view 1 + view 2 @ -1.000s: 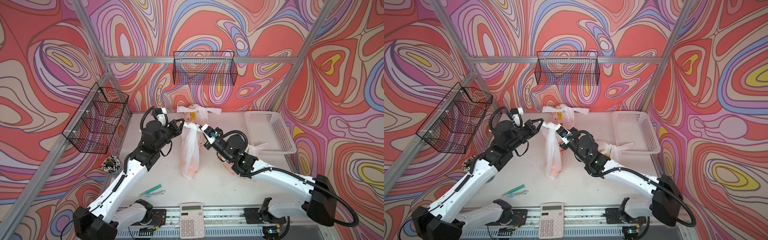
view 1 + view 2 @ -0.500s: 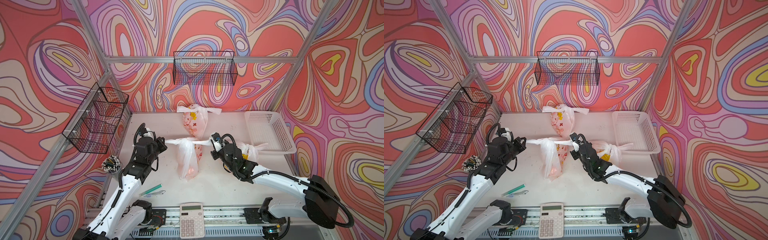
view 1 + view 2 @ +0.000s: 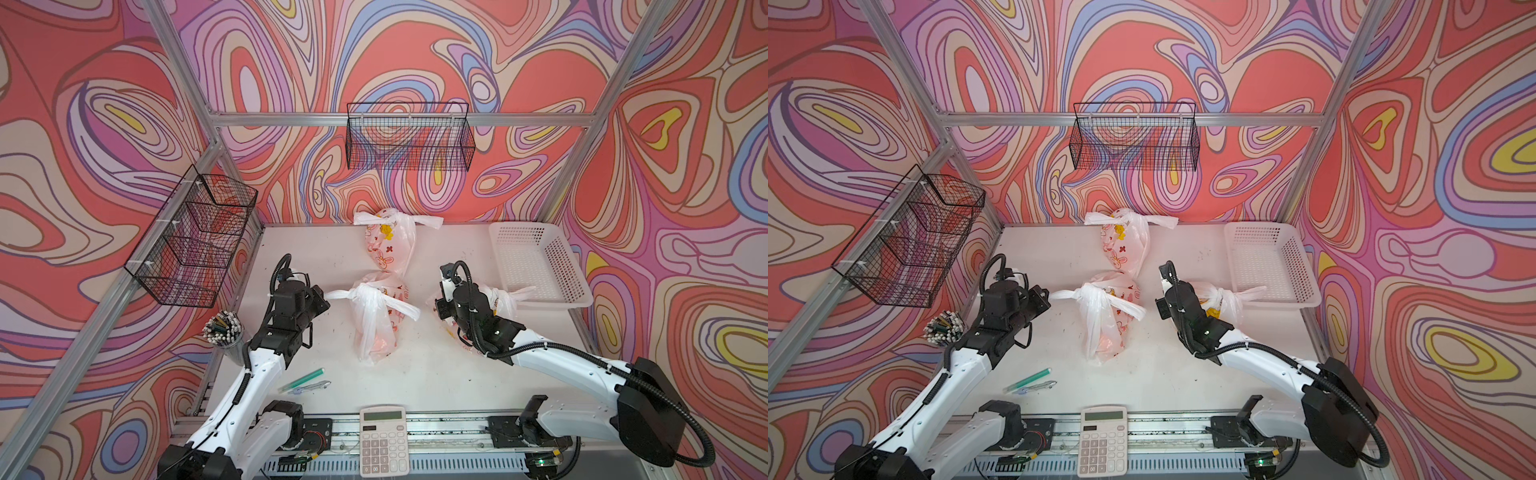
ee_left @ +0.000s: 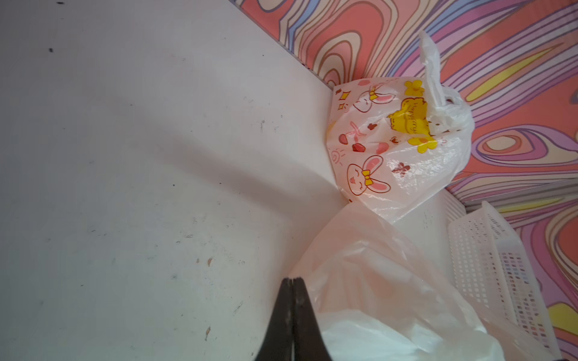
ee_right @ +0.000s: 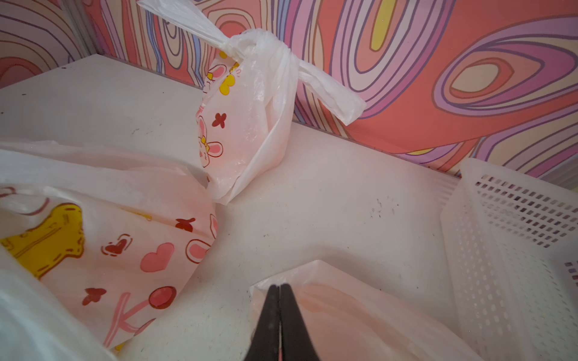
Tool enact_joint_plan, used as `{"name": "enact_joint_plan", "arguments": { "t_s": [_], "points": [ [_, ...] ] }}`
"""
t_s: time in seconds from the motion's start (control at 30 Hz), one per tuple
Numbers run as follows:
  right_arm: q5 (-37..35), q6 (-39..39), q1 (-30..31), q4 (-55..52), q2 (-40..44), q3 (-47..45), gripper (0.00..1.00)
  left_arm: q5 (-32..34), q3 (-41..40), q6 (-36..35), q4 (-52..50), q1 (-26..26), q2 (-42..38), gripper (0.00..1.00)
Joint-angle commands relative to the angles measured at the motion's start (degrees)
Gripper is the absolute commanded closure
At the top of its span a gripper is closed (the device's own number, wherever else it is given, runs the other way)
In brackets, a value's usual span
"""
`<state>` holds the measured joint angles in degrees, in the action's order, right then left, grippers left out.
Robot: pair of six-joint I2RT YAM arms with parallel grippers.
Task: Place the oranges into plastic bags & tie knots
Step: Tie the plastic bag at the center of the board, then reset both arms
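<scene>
- Fingers (image 4: 281, 315) on left gripper (image 4: 291, 279) are pinched together on middle bag's left tail; right gripper's too, but empty.
- Knot (image 3: 365, 292) on middle bag (image 3: 374, 332) sits just right of left gripper, tails running left-right; left arm nearer.

bare table (image 3: 424, 382) left of and before middle bag (image 3: 374, 332); far bag (image 3: 388, 245) blocks back wall; basket (image 3: 540, 266) fills right rear corner

A white table (image 3: 415, 382), walled in swirling pink, purple and yellow patterns, holds a white perforated basket (image 3: 536, 266) at its far right, a calculator (image 3: 383, 440) at the near edge, a green pen (image 3: 301, 379) and a cup of pens (image 3: 223, 330) at the left, with a black wire basket (image 3: 409, 141) on the back wall and a black wire rack (image 3: 193, 237) on the left wall.
</scene>
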<state>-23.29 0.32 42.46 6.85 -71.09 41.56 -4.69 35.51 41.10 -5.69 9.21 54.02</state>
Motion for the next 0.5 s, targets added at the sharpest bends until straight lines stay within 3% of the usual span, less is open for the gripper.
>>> {"name": "enact_joint_plan", "arguments": {
  "t_s": [0.0,0.03,0.07,0.1,0.2,0.33,0.47],
  "points": [
    [10.3,-1.2,-0.8,0.8,1.5,3.7,1.00,-7.0,1.0,-2.6,4.8,-0.2,-1.0,0.89],
    [12.2,-1.5,-1.2,0.0,1.8,4.7,1.00,-7.6,2.0,-3.1,4.4,-0.2,-1.4,0.73],
    [13.8,-2.2,-1.6,-1.0,2.2,5.8,0.93,-7.5,3.0,-3.9,3.5,-0.2,-1.9,0.54],
    [14.9,-2.8,-1.9,-2.2,2.9,6.9,0.79,-6.8,4.2,-4.9,2.2,-0.2,-2.6,0.39],
    [17.4,-4.1,-4.6,-6.6,5.0,9.8,0.46,-1.7,7.4,-8.0,-2.2,-0.2,-5.4,0.16],
    [20.0,-4.6,-11.7,-12.3,7.5,12.1,0.16,6.7,9.7,-13.9,-6.1,-0.2,-10.1,0.00],
    [23.3,-3.1,-21.6,-14.8,9.9,11.6,0.02,13.6,10.1,-19.2,-7.1,-0.2,-13.8,0.00]
  ]
}}
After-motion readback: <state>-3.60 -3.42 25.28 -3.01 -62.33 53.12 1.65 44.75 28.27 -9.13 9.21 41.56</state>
